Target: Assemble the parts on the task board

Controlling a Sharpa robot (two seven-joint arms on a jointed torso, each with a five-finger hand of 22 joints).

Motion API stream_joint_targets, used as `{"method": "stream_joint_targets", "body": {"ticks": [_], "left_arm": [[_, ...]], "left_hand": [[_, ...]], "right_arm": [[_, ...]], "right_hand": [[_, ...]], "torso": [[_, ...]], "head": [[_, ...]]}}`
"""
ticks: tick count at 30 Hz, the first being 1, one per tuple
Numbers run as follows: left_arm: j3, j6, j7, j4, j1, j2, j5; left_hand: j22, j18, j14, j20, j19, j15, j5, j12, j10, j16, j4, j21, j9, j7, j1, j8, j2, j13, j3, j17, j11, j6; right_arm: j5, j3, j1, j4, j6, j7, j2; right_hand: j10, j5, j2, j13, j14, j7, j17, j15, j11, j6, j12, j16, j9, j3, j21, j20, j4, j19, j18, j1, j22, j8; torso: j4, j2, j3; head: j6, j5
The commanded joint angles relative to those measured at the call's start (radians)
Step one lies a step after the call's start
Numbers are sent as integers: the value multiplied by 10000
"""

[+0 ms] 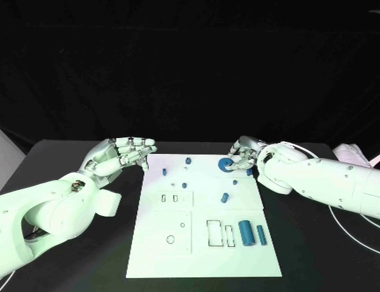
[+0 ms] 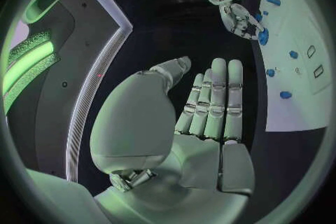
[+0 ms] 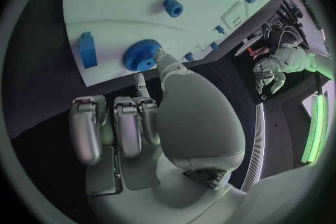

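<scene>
No readable txt, labels, brands, nos. or signs anywhere. Task board (image 1: 203,249) carries only plain outlines (rects, ovals), no lettering on them.
</scene>
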Motion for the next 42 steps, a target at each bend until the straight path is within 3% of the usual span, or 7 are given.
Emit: {"method": "stream_joint_targets", "body": {"ticks": [1,24,28,38,42], "left_arm": [[8,145,15,25,12,9,-79],[9,189,-30,34,13,-13,-83],[9,193,-33,38,13,-20,-83],[9,202,-36,35,13,-22,-83],[9,205,-37,15,13,-19,-83]], "left_hand": [[8,138,-71,-12,-69,-33,-68,-33,49,46,-14,64,14,32,-83,23,31,16,57,17,19,13],[21,138,-76,-11,-82,-32,-71,-34,46,61,-12,86,16,32,-97,21,26,15,60,16,20,8],[21,138,-76,-11,-82,-32,-71,-34,46,61,-12,86,16,32,-97,21,26,15,60,16,20,8],[21,138,-76,-11,-82,-32,-71,-34,46,61,-12,86,16,32,-97,21,26,15,60,16,20,8],[21,138,-76,-11,-82,-32,-71,-34,46,61,-12,86,16,32,-97,21,26,15,60,16,20,8]], "right_arm": [[-22,-7,-28,-57,-42,-51,57],[-210,-53,-108,-348,42,-136,340],[-988,-58,-137,-207,-309,-157,332],[-2040,-60,-171,273,-1522,-65,260],[-2268,-51,-140,637,-1903,-60,202]], "right_hand": [[1057,34,-1,2629,1034,17,2587,60,62,39,39,60,11,25,52,47,50,747,-112,90,2025,64],[1057,95,138,2629,1037,-23,2604,34,26,239,39,65,-15,497,114,33,62,778,-131,385,2112,152],[1057,-303,212,2629,1043,-136,2629,-43,-72,619,39,71,-31,1007,362,-25,86,941,-213,473,2432,262],[1057,-113,62,2629,1043,-238,2629,-136,-168,906,39,71,-69,1521,486,-114,112,1025,-255,380,2592,312],[1057,-96,28,2629,1043,-243,2629,-141,-174,930,39,71,-73,1563,516,-121,124,1046,-266,342,2630,313]], "torso": [[-19,6,11],[-10,-3,15],[-17,-4,13],[-14,-10,22],[-13,-17,21]], "head": [[-26,3],[-108,30],[-99,31],[-29,43],[-60,62]]}}
